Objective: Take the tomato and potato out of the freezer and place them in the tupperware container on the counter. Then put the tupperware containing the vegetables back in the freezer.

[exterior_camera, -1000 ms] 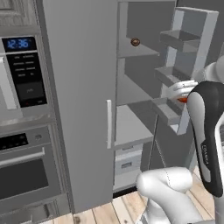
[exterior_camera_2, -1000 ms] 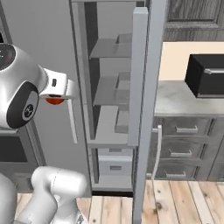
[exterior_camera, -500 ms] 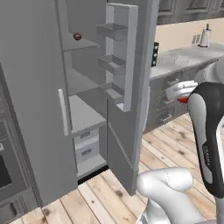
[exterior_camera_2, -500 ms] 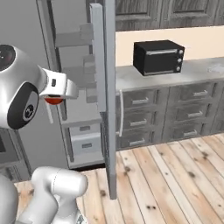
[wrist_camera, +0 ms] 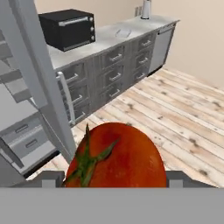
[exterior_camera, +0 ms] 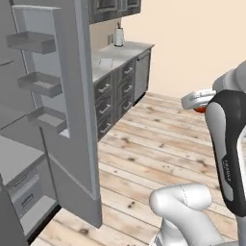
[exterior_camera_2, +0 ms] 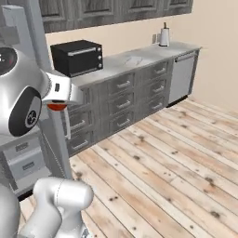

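Note:
My gripper [wrist_camera: 116, 180] is shut on the tomato [wrist_camera: 117, 154], a red-orange ball with a green stalk that looms large low in the hand view. From the base views the tomato [exterior_camera_2: 57, 106] [exterior_camera: 200, 109] peeks out under the white hand, held in the air above the wooden floor. The freezer stands with its door [exterior_camera: 65, 101] [exterior_camera_2: 29, 51] [wrist_camera: 30, 74] swung open, racks on its inner side. The tupperware container [exterior_camera_2: 133, 60] [wrist_camera: 123, 31] [exterior_camera: 106, 63] lies on the counter [exterior_camera_2: 111, 65] [wrist_camera: 103, 37] beyond the freezer. The potato is out of view.
A black toaster oven [exterior_camera_2: 76, 56] [wrist_camera: 68, 28] sits on the counter close to the freezer. A white upright holder [exterior_camera_2: 163, 36] [exterior_camera: 118, 37] stands at the counter's far end, above a dishwasher front [exterior_camera_2: 181, 76]. Grey drawers [exterior_camera_2: 123, 100] line the counter. Wide wooden floor [exterior_camera_2: 176, 158] lies ahead.
The whole picture has swung from the freezer's inside to the counter and floor, so the base has turned. The tomato stays in the shut gripper.

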Available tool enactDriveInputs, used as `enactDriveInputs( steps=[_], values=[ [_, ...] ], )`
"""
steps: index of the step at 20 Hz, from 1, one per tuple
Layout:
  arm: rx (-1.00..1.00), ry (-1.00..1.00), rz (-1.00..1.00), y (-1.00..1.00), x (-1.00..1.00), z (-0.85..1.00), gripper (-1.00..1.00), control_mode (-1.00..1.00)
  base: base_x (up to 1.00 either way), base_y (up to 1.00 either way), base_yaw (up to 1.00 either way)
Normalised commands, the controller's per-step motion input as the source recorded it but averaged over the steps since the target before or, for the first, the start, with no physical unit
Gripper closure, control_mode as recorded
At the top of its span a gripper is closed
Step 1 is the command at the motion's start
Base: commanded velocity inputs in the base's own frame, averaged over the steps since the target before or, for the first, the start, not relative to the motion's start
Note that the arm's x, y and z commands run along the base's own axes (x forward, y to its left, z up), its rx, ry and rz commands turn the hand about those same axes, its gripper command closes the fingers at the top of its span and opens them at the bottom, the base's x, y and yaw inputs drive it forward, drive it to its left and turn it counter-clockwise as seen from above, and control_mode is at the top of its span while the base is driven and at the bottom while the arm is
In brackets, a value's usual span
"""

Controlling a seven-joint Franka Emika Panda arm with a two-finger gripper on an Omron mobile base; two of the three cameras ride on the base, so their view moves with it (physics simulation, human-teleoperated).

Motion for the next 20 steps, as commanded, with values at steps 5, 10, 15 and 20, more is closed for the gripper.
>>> enactDriveInputs(
  steps=[5, 10, 15, 20],
  values=[
    [0.0, 0.0, 0.0, 0.0, 0.0, 0.0, 1.0, 1.0, 0.44, -0.19, -0.68],
    [0.0, 0.0, 0.0, 0.0, 0.0, 0.0, 1.0, 1.0, 0.99, 0.02, -0.5],
    [0.0, 0.0, 0.0, 0.0, 0.0, 0.0, 1.0, 1.0, 1.0, 0.29, -0.39],
    [0.0, 0.0, 0.0, 0.0, 0.0, 0.0, 1.0, 1.0, 1.0, 0.32, -0.1]
  ],
)
